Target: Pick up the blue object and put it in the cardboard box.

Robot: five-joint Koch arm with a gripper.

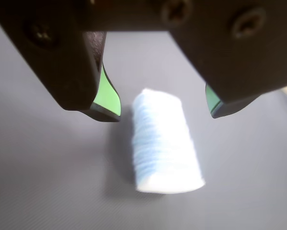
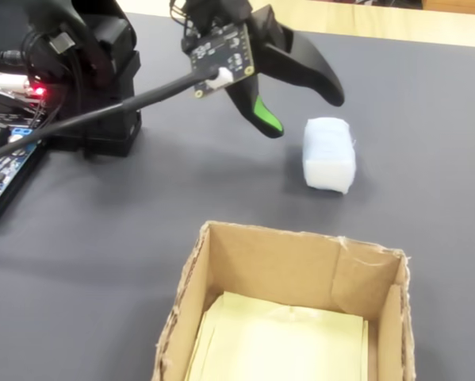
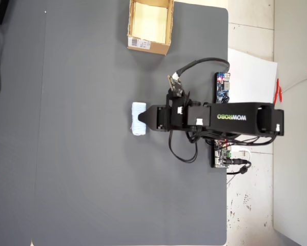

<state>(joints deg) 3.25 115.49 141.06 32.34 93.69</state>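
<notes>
The blue object [image 1: 165, 143] is a pale blue-white ribbed roll lying on its side on the dark grey mat. My gripper [image 1: 162, 112] hovers just above and behind it, open, with a green-padded jaw on either side and nothing between them. In the fixed view the gripper [image 2: 304, 111] hangs a little left of and above the roll [image 2: 328, 155], not touching it. The cardboard box [image 2: 277, 262] stands open at the near edge, pale yellow inside. From overhead the roll [image 3: 138, 119] lies at the gripper's [image 3: 144, 120] tip, and the box [image 3: 148, 45] sits far up the mat with its barcode label showing.
The black arm base [image 2: 94, 71] and cables stand at the left of the fixed view, beside a circuit board [image 2: 7, 151]. Overhead, a controller board [image 3: 222, 87] and wires lie by the mat's right edge, with white paper [image 3: 253, 77] beyond.
</notes>
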